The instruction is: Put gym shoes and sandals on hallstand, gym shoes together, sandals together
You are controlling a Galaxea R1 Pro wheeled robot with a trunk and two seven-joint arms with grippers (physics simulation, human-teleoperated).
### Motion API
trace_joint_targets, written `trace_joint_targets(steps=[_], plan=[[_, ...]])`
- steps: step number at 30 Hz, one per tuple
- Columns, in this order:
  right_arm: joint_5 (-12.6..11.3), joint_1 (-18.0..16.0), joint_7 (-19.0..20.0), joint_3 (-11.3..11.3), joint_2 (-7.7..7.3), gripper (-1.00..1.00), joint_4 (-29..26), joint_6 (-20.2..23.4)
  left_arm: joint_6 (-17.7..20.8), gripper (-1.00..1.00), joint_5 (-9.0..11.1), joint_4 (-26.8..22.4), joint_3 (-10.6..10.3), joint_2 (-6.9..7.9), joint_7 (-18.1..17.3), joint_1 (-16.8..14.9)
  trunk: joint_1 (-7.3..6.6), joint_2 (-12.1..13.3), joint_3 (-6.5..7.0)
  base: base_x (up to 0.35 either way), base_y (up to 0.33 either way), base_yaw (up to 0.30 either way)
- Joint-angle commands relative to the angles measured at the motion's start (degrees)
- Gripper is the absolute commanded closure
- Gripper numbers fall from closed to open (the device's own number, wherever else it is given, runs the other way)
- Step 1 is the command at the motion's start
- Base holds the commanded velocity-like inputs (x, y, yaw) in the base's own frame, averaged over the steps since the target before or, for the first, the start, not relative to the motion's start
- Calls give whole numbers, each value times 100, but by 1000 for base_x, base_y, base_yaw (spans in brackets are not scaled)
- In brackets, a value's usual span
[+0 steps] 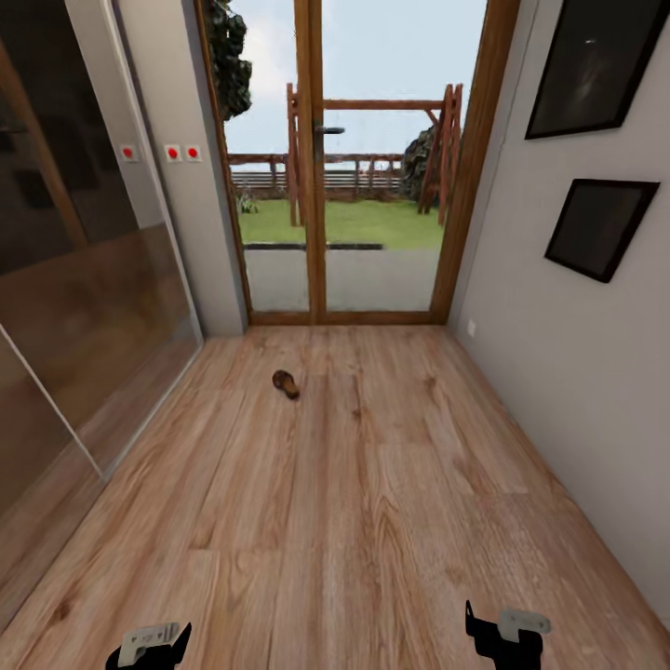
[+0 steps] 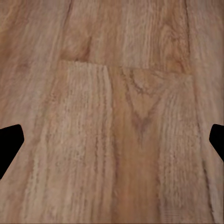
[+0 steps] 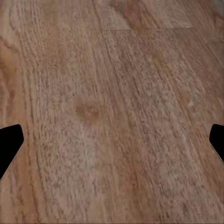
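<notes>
**One sandal alone on the corridor floor**

Here's the head view down the corridor: a single brown sandal (image 1: 286,383) lies flat on the corridor floor (image 1: 372,521), out at about 11 o'clock from the robot, well apart from both arms and short of the glass door (image 1: 358,167) at 12 o'clock. Glossy sliding panels (image 1: 84,307) run along 9 o'clock; two dark picture frames (image 1: 600,226) hang on the wall at 2 o'clock.

Down low, the left gripper (image 1: 149,647) sits at 7 o'clock and the right gripper (image 1: 505,636) at 5 o'clock, both above bare planks. In each wrist view the dark fingers (image 2: 9,147) (image 3: 9,147) stand wide apart at opposite edges with only wood grain between them: spread, pinching nothing.
</notes>
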Motion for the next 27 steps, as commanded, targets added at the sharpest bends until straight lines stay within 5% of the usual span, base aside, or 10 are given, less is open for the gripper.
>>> trace_joint_targets(steps=[1, 10, 27], plan=[[-28, -2, 17, -9, 1, -100, 3, -22, 1, -100, 57, 5, 20, -1, -57, -4, 2, -2, -5, 292, -142, 151], [-30, -2, 17, -12, 1, -100, -1, -28, 1, -100, 57, 4, 20, -1, -57, -4, 2, -2, -5, 292, -142, 156], [-22, -2, 34, -18, -8, -100, -6, -40, 1, -100, 57, 3, 20, -1, -57, -4, 2, -2, -5, 292, -142, 9]])
